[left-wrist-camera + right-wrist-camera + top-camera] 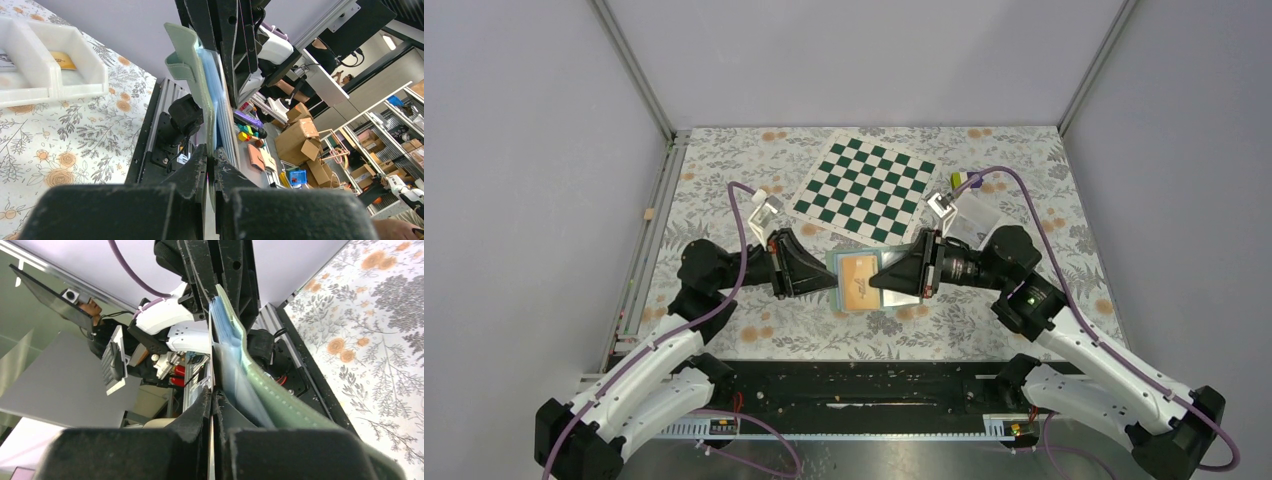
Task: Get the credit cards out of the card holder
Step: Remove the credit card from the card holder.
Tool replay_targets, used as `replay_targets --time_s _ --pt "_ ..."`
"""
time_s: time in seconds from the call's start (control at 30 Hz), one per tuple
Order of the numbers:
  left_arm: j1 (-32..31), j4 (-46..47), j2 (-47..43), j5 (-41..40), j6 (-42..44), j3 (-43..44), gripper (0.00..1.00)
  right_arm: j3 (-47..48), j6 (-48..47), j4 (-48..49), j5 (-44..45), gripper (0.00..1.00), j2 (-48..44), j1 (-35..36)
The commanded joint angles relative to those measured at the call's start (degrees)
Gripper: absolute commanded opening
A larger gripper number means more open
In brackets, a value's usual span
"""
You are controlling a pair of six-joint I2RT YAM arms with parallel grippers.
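From overhead I had both arms meeting nose to nose over the middle of the table point(1044, 190), between the near black rail and the mat point(864, 187). The side walls stood well apart from them. The widest stretches of floral cloth lay behind the left arm and on the near side of the grippers.

The holder point(867, 307) hung open between the arms, off the cloth, with an orange card point(860, 281) showing face up in it. The left gripper point(822, 276) sat at its left edge and the right gripper point(882, 281) at the card's right edge. That view hid both sets of jaws.

The wrist cameras showed them. The left gripper point(210, 165) was pressed together on the holder point(187, 65), green cover and blue lining both running down into the seam.

The right gripper point(212, 405) was pressed together too, with a thin pale edge in the seam. I could not tell whether that edge was a card or a pocket. The green cover point(265, 385) passed outside its right finger.

The white tray point(977, 213) lay partly behind the right arm, near a purple and yellow-green block point(967, 180). Only the left wrist view looked into the tray point(75, 80). One compartment held an orange-yellow card point(63, 60), and something with dark print was cut off in the next.
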Motion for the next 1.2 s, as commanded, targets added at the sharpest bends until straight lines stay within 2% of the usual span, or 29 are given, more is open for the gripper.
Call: replay_targets --time_s 0.0,0.13,0.4,0.53,0.6,0.7,0.73,0.77,0.8,0.83,0.87,0.93,0.97,1.07,1.1,1.13,1.17 --pt "0.0 0.9 -1.7 -0.8 3.0 0.9 0.00 3.8 -5.2 -6.5 2.5 0.00 -3.5 -0.2" --pt "0.0 -0.3 -2.0 -0.2 4.2 1.4 0.00 4.9 -7.4 -9.8 1.9 0.00 -5.3 -0.5" --pt "0.0 5.1 -1.6 1.3 1.6 0.8 0.00 5.3 -6.9 -10.4 -2.5 0.00 -4.1 -1.0" --pt "0.0 7.8 -0.7 1.7 -0.4 0.2 0.00 5.0 -6.1 -8.8 -3.6 0.08 -4.0 -1.1" --pt "0.0 8.4 -0.4 1.7 -0.8 0.1 0.00 4.9 -5.0 -7.2 -4.0 0.00 -3.6 -1.0" --pt "0.0 9.9 0.0 1.7 -1.6 0.0 0.00 4.1 -2.7 -4.2 -4.0 0.00 -3.0 -1.0" --pt "0.0 10.3 0.1 1.6 -1.7 -0.1 0.00 3.9 -1.9 -3.1 -4.4 0.03 -2.8 -1.0" --pt "0.0 10.5 0.3 1.7 -1.8 0.0 0.00 3.8 -1.2 -2.1 -4.9 0.19 -2.3 -1.0" --pt "0.0 10.7 0.4 1.7 -1.9 0.0 0.00 3.8 -0.6 -1.9 -5.0 0.29 -2.0 -1.0" --pt "0.0 10.9 0.5 1.9 -1.9 -0.1 0.00 3.7 0.0 -1.4 -4.8 0.29 -1.8 -1.0" --pt "0.0 10.9 0.7 1.9 -1.9 -0.1 0.00 3.5 0.3 -0.9 -4.6 0.24 -1.7 -1.1" --pt "0.0 11.1 0.8 2.0 -2.0 -0.1 0.00 3.2 0.5 -0.7 -3.5 0.03 -2.1 -1.0" --pt "0.0 11.1 0.9 2.2 -2.0 -0.1 0.00 3.1 0.4 -0.8 -2.9 0.00 -2.3 -1.0" --pt "0.0 11.1 0.7 2.7 -1.9 0.1 0.00 2.8 0.3 -0.8 -1.5 0.01 -3.6 -1.2" --pt "0.0 10.9 0.6 2.9 -1.8 0.3 0.00 2.9 0.4 -1.1 -1.6 0.16 -3.9 -1.3" --pt "0.0 10.6 0.5 2.9 -1.6 0.3 0.00 3.0 0.5 -1.4 -1.5 0.26 -4.1 -1.5" --pt "0.0 10.3 0.4 2.9 -1.3 0.4 0.00 3.0 0.6 -1.5 -1.5 0.32 -4.3 -1.5"
